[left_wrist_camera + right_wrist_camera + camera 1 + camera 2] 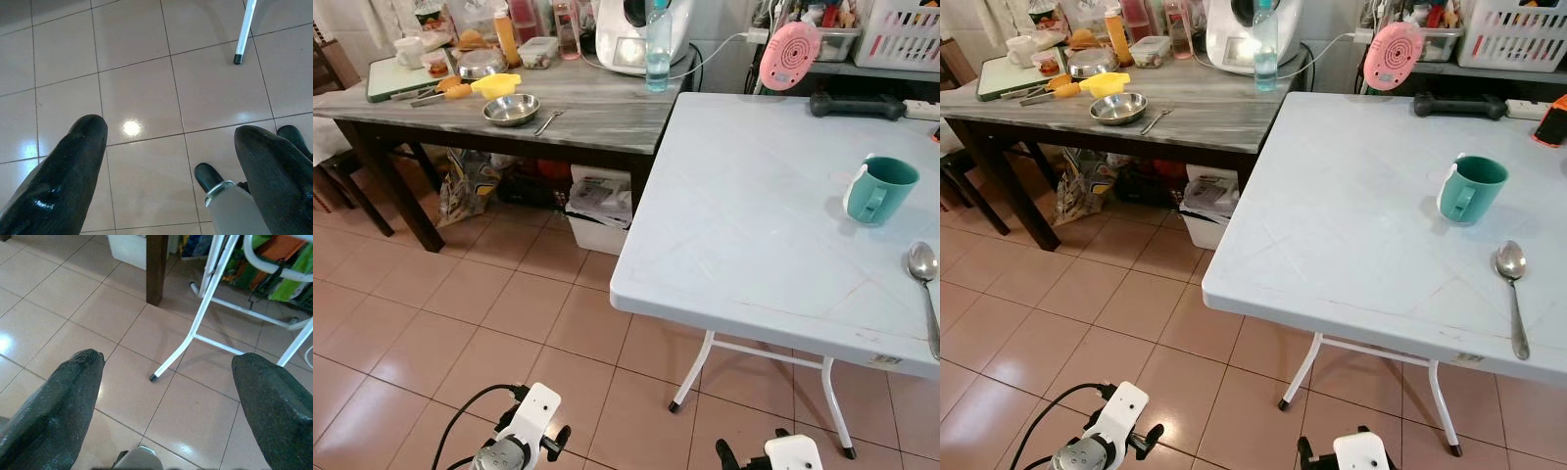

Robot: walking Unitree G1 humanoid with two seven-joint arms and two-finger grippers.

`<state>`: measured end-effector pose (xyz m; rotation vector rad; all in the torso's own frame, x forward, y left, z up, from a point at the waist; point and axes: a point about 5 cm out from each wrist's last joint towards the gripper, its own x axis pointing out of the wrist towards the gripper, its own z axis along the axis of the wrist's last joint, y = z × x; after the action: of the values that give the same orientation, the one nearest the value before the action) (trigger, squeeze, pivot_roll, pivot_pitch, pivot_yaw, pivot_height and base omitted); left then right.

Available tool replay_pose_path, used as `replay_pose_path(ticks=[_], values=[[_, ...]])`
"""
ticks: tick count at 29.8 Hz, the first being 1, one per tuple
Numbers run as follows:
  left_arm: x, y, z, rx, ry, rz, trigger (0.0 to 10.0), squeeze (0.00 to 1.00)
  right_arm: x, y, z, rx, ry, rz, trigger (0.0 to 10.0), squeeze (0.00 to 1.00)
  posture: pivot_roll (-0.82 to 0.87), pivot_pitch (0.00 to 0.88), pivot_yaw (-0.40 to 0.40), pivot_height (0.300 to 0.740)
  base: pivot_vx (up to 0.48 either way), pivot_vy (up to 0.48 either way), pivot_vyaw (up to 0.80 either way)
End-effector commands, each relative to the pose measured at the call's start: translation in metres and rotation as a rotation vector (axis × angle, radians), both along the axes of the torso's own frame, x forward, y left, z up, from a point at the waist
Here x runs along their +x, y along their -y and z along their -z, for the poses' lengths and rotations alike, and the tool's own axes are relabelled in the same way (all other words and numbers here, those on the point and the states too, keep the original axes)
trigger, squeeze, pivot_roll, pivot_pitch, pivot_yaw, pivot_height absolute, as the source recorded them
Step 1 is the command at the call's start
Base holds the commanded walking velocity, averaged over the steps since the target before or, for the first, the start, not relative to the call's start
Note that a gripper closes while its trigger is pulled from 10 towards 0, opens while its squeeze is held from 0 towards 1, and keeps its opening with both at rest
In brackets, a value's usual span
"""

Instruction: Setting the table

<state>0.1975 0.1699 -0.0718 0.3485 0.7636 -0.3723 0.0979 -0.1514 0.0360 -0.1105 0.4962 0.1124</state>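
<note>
L gripper (pixel 166 161) hangs low over floor tiles (pixel 137 73), fingers (pixel 63 181) wide apart, nothing btwn them; a white table leg (pixel 243 32) stands beyond the tips. R gripper (pixel 168 401) also low over tiles, fingers (pixel 58 401) spread, empty; white folding-table legs (pixel 195 328) just ahead. Task items sit well above and fwd of both grippers on the white table (pixel 744 215): teal mug (pixel 878 190) upright, handle toward robot, and metal spoon (pixel 925 284) near it at the table's front edge, well apart from any fingertip.
</note>
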Motion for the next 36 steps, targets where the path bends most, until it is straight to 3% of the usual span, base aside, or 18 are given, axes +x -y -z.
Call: replay_pose_path(ticks=[1,5,6,7,8,16,17,18,19,30,36], values=[[-0.001,-0.005,0.000,0.016,0.000,0.012,10.0,0.00,-0.005,-0.011,-0.002,0.005,0.000,-0.001,10.0,0.00,-0.08,0.001,0.079,0.740,0.000,0.000,0.00],[-0.002,-0.005,0.000,0.016,-0.001,0.018,10.0,0.00,-0.013,-0.039,0.003,0.014,-0.018,-0.001,10.0,0.00,-0.08,0.000,0.081,0.740,0.000,0.000,0.00],[-0.002,-0.005,0.000,0.017,-0.001,0.019,10.0,0.00,-0.015,-0.049,0.004,0.016,-0.022,-0.002,10.0,0.00,-0.08,0.001,0.082,0.740,0.000,0.000,0.00],[-0.002,-0.006,0.000,0.019,-0.002,0.021,10.0,0.00,-0.017,-0.069,0.004,0.022,-0.028,-0.004,10.0,0.00,-0.08,0.002,0.081,0.740,0.000,0.000,0.00],[-0.002,-0.006,0.000,0.020,-0.002,0.022,10.0,0.00,-0.017,-0.076,0.003,0.024,-0.028,-0.006,10.0,0.00,-0.08,0.002,0.081,0.740,0.000,0.000,0.00],[-0.003,-0.006,0.000,0.023,0.001,0.023,10.0,0.00,-0.025,-0.105,-0.015,0.030,-0.016,-0.005,10.0,0.00,-0.08,0.002,0.080,0.740,0.000,0.000,0.00],[-0.003,-0.006,0.000,0.022,0.002,0.023,10.0,0.00,-0.021,-0.097,-0.015,0.026,-0.013,-0.001,10.0,0.00,-0.08,0.001,0.080,0.740,0.000,0.000,0.00],[-0.003,-0.006,0.000,0.022,0.003,0.024,10.0,0.00,-0.012,-0.079,-0.013,0.018,-0.007,0.005,10.0,0.00,-0.08,0.000,0.080,0.740,0.000,0.000,0.00],[-0.003,-0.006,0.000,0.022,0.003,0.024,10.0,0.00,-0.009,-0.074,-0.013,0.014,-0.004,0.008,10.0,0.00,-0.08,0.000,0.080,0.740,0.000,0.000,0.00],[-0.001,-0.006,-0.002,0.010,0.049,0.013,10.0,0.00,-0.007,-0.068,-0.021,-0.015,0.011,0.015,10.0,0.00,-0.08,0.000,0.077,0.740,0.000,0.000,0.00],[0.001,-0.006,-0.007,-0.007,0.126,-0.027,10.0,0.00,0.002,-0.065,-0.046,-0.040,0.111,0.015,10.0,0.00,-0.07,0.000,0.075,0.740,0.000,0.000,0.00]])
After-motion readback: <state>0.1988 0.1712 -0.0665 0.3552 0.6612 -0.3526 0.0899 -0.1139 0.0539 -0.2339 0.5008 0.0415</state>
